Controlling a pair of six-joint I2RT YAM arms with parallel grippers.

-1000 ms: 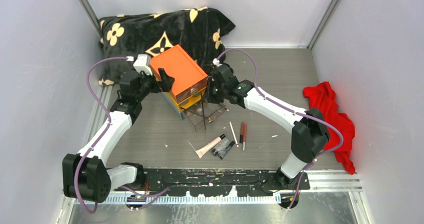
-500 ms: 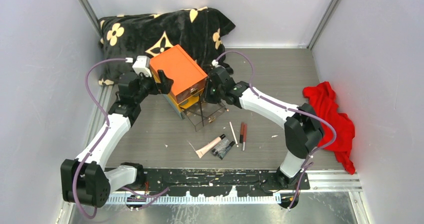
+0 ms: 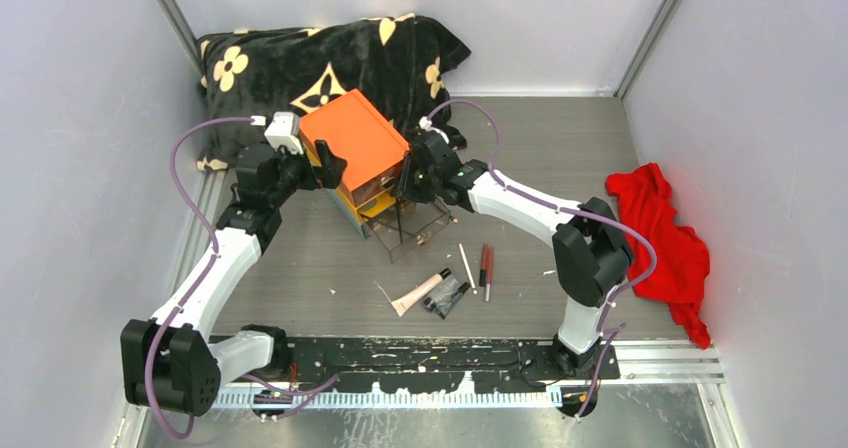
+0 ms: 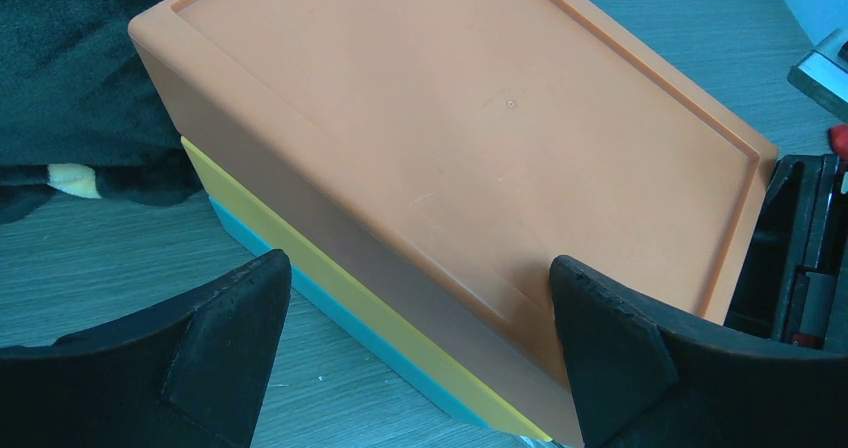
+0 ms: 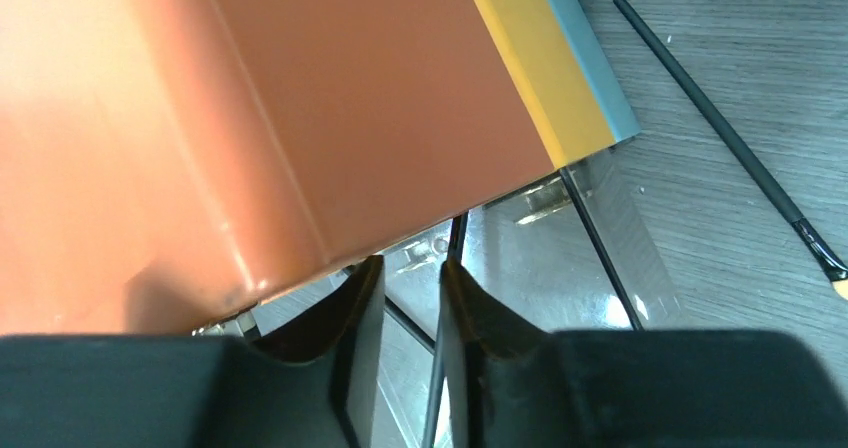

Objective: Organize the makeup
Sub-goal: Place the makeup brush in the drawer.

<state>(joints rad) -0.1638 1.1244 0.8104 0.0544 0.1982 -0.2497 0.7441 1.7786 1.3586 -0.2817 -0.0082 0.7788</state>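
Presently the makeup (image 3: 447, 286) lies loose on the table (image 3: 560, 148), low and centre in the overhead view, except for some thin black brushes in the drawer, close to the right pincer. The loose makeup comprises a pinkish tube (image 3: 418, 292), a black tube (image 3: 447, 296) touching it, and two reddish pencils (image 3: 487, 268) side by side just to the right.

Handling assessment: all pieces look light and rigid. The tubes are smooth and round, so they are likely to roll or slip, and are best taken across the middle of the barrel. The pencils are thin and lie flat, so a grip from directly above is advised.

Surroundings: the orange box (image 3: 355, 146) stands above the makeup in frame, with a clear drawer (image 3: 412, 230) pulled out toward it. A flowered blanket (image 3: 320, 58) lies at upper left and a red cloth (image 3: 665, 238) at right. Nothing lies over the makeup.

The left pincer (image 4: 415, 298) has its jaws wide apart, straddling the box. The right pincer (image 5: 410, 268) is nearly together at the drawer's edge. Whether it grips that edge cannot be told.
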